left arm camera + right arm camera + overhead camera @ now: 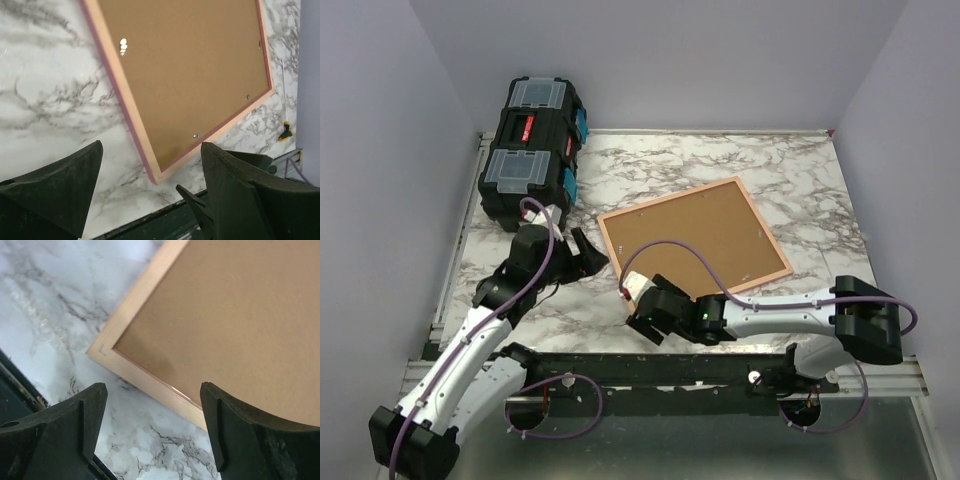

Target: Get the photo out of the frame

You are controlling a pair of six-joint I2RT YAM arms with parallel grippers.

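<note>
cork-backed thin pink rectangular frame [695,240] lies back-up; its near-edge corner sits just ahead of the wide-open right gripper [150,390]; left gripper [151,147] equally wide.

**Both arms extended, fingers parted**

The left arm [470,350] rises from its base and angles forward and to the right. It ends in the left gripper [151,147], whose dark fingers are spread wide. The right arm [790,312] lies low and reaches leftward. The right gripper [153,386] is spread just as wide.
</note>
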